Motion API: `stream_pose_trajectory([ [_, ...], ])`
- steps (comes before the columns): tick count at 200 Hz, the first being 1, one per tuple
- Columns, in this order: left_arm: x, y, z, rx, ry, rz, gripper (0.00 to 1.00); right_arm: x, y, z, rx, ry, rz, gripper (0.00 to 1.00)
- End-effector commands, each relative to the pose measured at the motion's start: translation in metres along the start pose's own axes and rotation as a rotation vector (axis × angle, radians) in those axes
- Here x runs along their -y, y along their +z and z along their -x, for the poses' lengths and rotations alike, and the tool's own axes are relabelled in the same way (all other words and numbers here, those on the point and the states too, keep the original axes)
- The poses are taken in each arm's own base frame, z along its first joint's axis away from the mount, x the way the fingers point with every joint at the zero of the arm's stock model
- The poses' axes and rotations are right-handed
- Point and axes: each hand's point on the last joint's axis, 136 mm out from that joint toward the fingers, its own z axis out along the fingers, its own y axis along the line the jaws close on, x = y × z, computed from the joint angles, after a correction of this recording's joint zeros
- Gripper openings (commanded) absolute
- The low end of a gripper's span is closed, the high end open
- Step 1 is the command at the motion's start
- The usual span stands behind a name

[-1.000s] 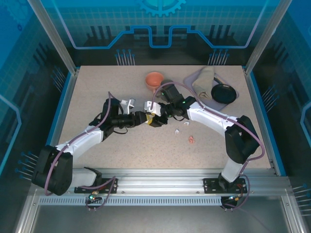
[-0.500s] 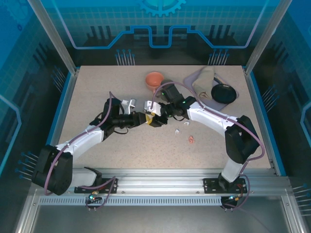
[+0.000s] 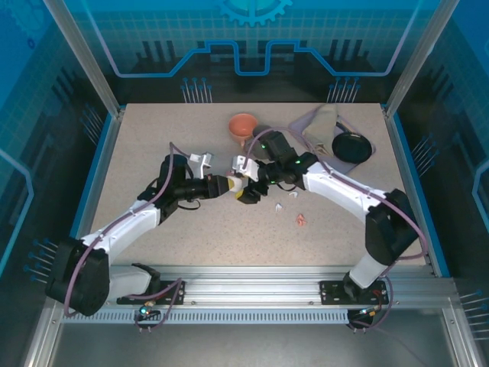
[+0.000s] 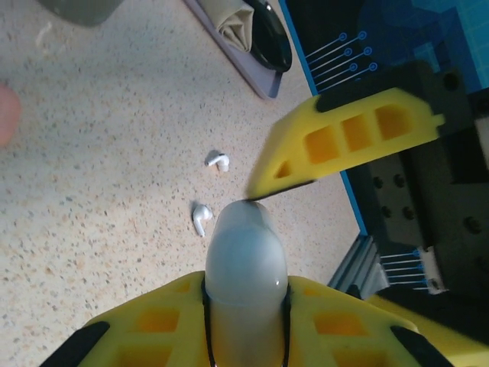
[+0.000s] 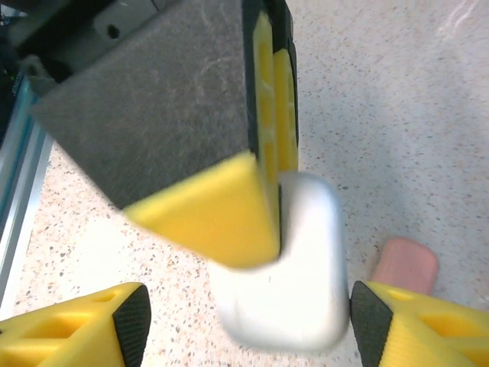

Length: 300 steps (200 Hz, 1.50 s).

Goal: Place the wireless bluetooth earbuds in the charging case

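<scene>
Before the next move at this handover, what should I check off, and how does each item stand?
1. Left gripper shut on the white charging case: ok.
2. Right gripper open, jaws wide on either side of the case: ok.
3. Case lid open to take the buds: cannot tell; no opening shows in either wrist view.
4. Two white earbuds lying loose on the table, apart from each other: ok.
5. Pink earbuds out on the table beside the right arm: ok.
</scene>
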Motion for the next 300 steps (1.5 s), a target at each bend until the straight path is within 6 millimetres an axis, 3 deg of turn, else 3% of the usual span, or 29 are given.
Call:
stream_pose_trajectory([
  [1, 0.011, -0.01, 0.018, 0.092, 0.183, 0.013, 0.05, -0.003, -0.032, 0.013, 0.066, 0.039, -0.047, 0.75],
  [20, 0.018, -0.013, 0.021, 0.122, 0.282, -0.003, 0.05, -0.002, -0.055, 0.015, 0.116, 0.055, -0.113, 0.78],
  [58, 0.051, -0.021, 0.016, 0.186, 0.624, -0.076, 0.0, 0.004, -0.094, 0.006, 0.209, 0.083, -0.249, 0.87],
  [92, 0.071, -0.028, 0.009, 0.201, 0.866, -0.09, 0.0, 0.004, -0.112, 0.003, 0.261, 0.071, -0.339, 0.91],
  [97, 0.074, -0.028, 0.007, 0.197, 0.9, -0.099, 0.0, 0.0, -0.108, -0.006, 0.256, 0.077, -0.339, 0.91],
  [144, 0.091, -0.034, -0.015, 0.111, 1.124, -0.192, 0.0, -0.019, -0.116, -0.004, 0.329, -0.084, -0.38, 0.91],
  [184, 0.1, -0.035, -0.015, 0.125, 1.216, -0.214, 0.0, -0.041, -0.107, 0.008, 0.336, -0.253, -0.361, 0.91],
  [239, 0.107, -0.034, -0.013, 0.126, 1.232, -0.216, 0.0, -0.041, -0.102, 0.036, 0.349, -0.35, -0.397, 0.79],
  [271, 0.105, -0.033, -0.013, 0.119, 1.227, -0.207, 0.0, -0.036, -0.095, 0.043, 0.313, -0.386, -0.431, 0.67],
  [300, 0.105, -0.034, -0.015, 0.11, 1.227, -0.207, 0.0, -0.037, -0.091, 0.049, 0.31, -0.414, -0.435, 0.65],
])
